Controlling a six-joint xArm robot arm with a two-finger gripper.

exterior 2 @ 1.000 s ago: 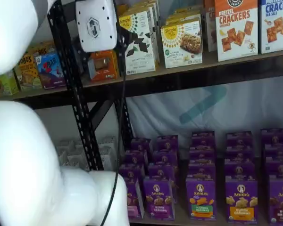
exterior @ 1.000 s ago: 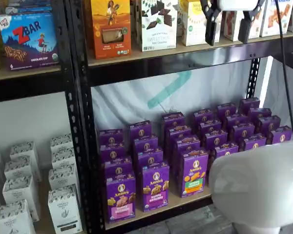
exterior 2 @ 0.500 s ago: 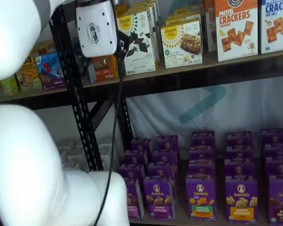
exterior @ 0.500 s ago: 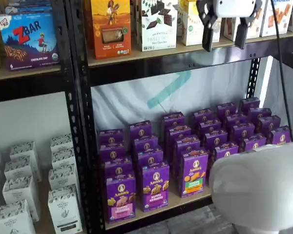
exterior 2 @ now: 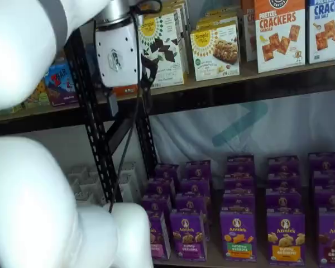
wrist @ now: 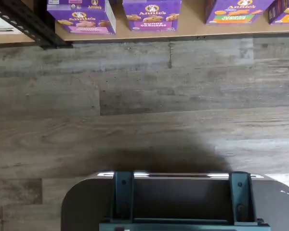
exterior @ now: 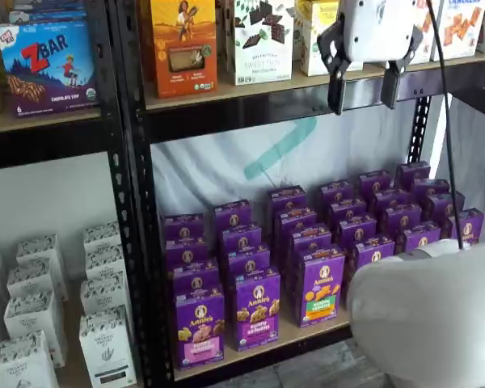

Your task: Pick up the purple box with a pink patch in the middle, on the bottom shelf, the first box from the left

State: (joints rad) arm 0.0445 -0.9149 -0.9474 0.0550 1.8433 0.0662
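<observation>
Nothing of the pick was yet done: the purple Annie's carton with the pink band (exterior: 200,328) stood untouched at the front of the bottom shelf (exterior: 311,330), far below the jaws and off toward the rack's upright post, the end carton of the front row. The same carton showed in the wrist view (wrist: 82,15), upright at the board's front edge with a bunny-grahams carton (wrist: 152,13) just beside it and a green-labelled one (wrist: 238,10) further along. In a shelf view it was largely hidden behind the white arm (exterior 2: 39,212), so only a sliver of purple could be made out there.

What remained, by my reading, was the whole job: the descent, lining the jaws up on that carton, closing and lifting.

The gripper (exterior: 361,87) hung high, level with the front edge of the upper shelf (exterior: 250,109), its white body before the snack boxes and both black fingers pointing straight down. A plain gap showed between the fingers, so the jaws stood released with nothing in them. A cable (exterior: 444,145) trailed down beside them. In the wrist view the camera looked onto wood-grain floor (wrist: 144,106) in front of the rack.
</observation>
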